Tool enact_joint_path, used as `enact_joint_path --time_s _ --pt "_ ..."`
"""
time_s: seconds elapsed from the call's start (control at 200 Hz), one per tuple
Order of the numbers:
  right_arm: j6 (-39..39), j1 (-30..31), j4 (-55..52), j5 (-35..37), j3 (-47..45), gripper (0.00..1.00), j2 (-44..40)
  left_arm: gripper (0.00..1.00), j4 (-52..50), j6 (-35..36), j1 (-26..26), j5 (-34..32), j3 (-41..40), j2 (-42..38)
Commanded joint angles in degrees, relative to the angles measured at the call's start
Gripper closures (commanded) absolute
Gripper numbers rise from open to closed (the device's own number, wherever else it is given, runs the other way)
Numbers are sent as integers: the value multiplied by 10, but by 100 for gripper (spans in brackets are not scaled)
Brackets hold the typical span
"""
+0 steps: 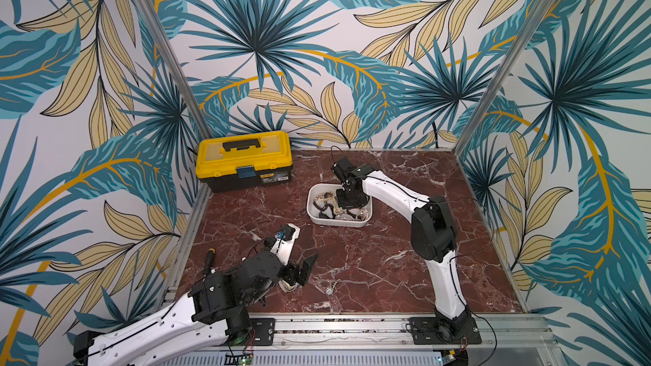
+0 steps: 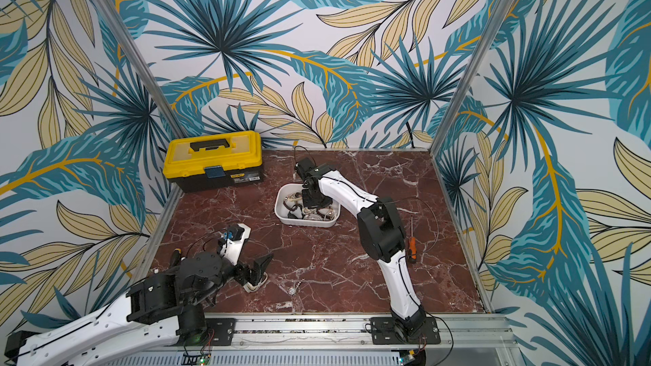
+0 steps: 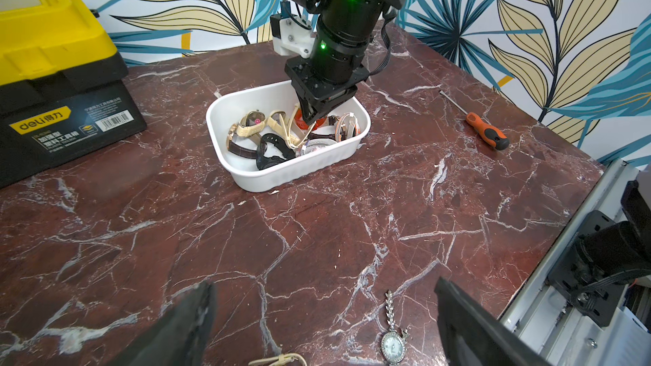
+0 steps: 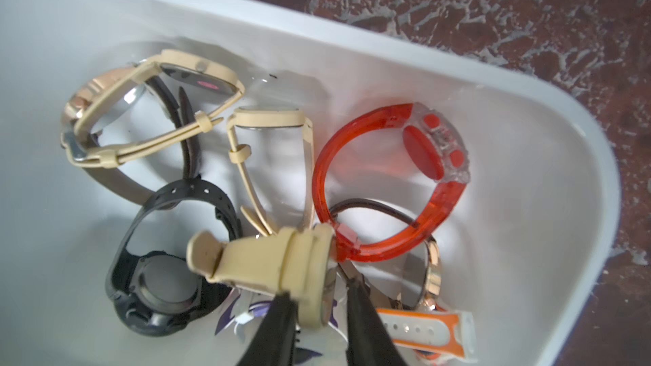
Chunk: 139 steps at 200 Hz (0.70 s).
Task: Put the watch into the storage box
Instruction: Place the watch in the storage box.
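Bright, even light; close wrist view slightly blurred.

Watch (image 4: 278, 265): beige, round case and slim beige strap; case tilted on edge, strap ends loose; inside the box, over the other watches (image 4: 387, 184).
Storage box (image 1: 338, 222): shallow white tub, rounded corners, lidless, upright; mid-surface, toward the far side.

The left wrist view's edge cuts off a beige watch (image 3: 278, 359).
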Motion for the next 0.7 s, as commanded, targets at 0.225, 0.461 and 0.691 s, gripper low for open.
enact_joint_path --time_s 0.225,0.461,0.691 --pt "-8 2 -36 6 31 53 -12 0 3 4 -2 -7 -7 2" --pt "-8 2 -37 17 19 52 -63 0 10 -5 -2 -26 -15 3" --pt "-14 2 -4 -14 -15 51 -88 0 2 -22 -2 -38 -16 3"
